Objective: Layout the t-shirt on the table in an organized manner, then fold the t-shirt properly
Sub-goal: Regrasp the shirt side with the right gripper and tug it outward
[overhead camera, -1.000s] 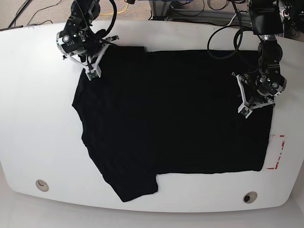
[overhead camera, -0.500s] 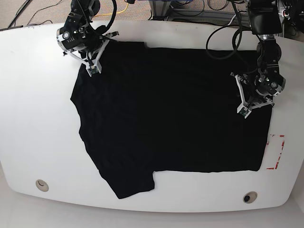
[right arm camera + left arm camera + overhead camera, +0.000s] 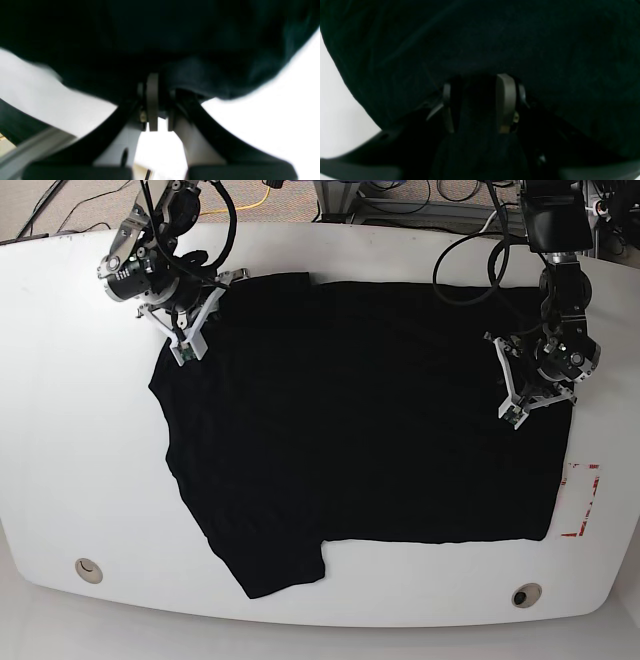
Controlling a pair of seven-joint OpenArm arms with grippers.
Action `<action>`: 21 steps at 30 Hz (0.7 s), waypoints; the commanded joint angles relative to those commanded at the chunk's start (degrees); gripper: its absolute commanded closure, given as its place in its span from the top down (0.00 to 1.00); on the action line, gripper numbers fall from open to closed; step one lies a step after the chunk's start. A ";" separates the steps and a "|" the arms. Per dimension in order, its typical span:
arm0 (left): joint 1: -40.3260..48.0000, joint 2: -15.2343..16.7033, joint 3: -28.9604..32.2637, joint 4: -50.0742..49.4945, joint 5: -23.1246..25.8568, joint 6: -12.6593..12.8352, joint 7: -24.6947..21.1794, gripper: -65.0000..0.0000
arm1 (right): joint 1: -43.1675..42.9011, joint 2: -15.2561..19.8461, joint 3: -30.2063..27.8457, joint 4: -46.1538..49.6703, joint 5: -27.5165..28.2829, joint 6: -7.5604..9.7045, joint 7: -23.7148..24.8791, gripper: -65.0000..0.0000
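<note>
The black t-shirt point(image 3: 360, 410) lies spread flat across the white table point(image 3: 70, 430), one sleeve pointing to the near edge. My right gripper point(image 3: 184, 352) is at the shirt's far left corner. In the right wrist view it is shut, its fingers point(image 3: 152, 100) pinching the edge of the t-shirt point(image 3: 175, 37). My left gripper point(image 3: 512, 412) rests on the shirt's right side. The left wrist view shows its fingers point(image 3: 505, 100) apart, with the t-shirt point(image 3: 480, 45) lying flat beneath them.
A red tape rectangle point(image 3: 581, 500) is marked on the table just right of the shirt. Two small round holes point(image 3: 88, 569) point(image 3: 525, 594) sit near the front edge. Cables hang over the table's far edge behind both arms.
My right gripper has shifted left with the shirt's corner, and the whole shirt slid a little left, baring more of the red tape mark. The left gripper has barely moved.
</note>
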 joint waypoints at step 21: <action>1.67 -0.18 0.00 0.00 0.26 0.00 0.00 0.33 | 22.24 0.00 -0.09 -18.11 0.79 0.00 2.42 0.33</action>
